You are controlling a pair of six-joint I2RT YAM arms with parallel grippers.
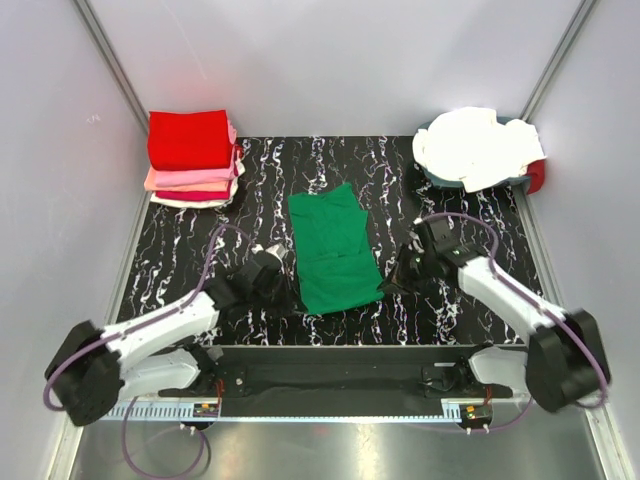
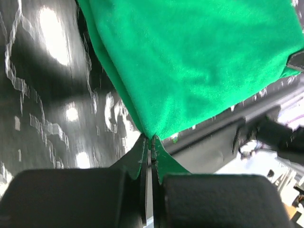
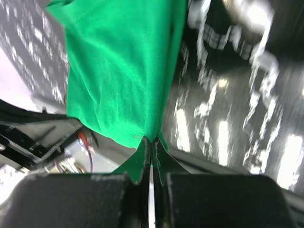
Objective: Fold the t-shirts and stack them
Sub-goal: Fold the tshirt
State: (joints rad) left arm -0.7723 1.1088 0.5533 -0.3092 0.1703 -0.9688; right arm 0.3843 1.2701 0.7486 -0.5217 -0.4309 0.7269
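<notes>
Green t-shirt [image 1: 335,250] lies as a long strip mid-way across the black mat [image 1: 200,260]; left hand [image 2: 151,141] pinches its near-left corner, right hand [image 3: 153,141] its near-right, likely so the near hem can lift evenly and fold towards the far end

L arm [image 1: 165,325], R arm [image 1: 500,290]: jaws clamped.

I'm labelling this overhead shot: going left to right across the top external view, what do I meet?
Folded t-shirt stack → left gripper → green t-shirt → right gripper → white cloth pile.
</notes>
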